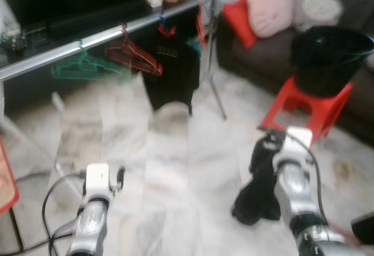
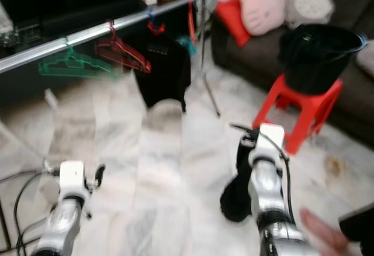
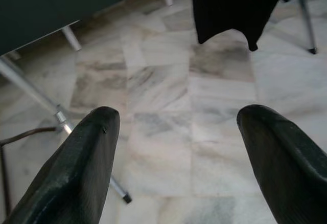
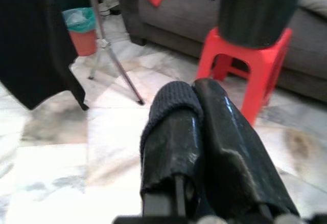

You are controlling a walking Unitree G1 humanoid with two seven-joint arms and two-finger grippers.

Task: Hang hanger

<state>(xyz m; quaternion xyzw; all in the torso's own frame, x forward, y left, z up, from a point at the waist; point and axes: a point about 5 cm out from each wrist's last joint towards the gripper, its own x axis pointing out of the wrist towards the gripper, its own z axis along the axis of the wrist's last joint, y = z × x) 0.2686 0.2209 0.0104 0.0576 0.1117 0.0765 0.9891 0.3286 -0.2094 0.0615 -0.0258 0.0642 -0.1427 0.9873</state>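
Observation:
A silver rail (image 1: 70,50) runs across the back left. On it hang a green hanger (image 1: 79,69), a red hanger (image 1: 134,54) and a black T-shirt (image 1: 169,69) on its own hanger. My right gripper (image 4: 194,93) is low at the right, well short of the rail, and shut on a black cloth (image 1: 257,192) that droops below the wrist. Whether a hanger is inside the cloth is hidden. My left gripper (image 3: 179,121) is held low at the left, open over bare marble floor.
A red stool (image 1: 310,104) carrying a black bucket (image 1: 330,57) stands at the right, before a dark sofa with a pink pillow (image 1: 270,7). The rack's slanted leg (image 1: 215,86) reaches the floor beside the shirt. Cables (image 1: 52,203) lie at the left.

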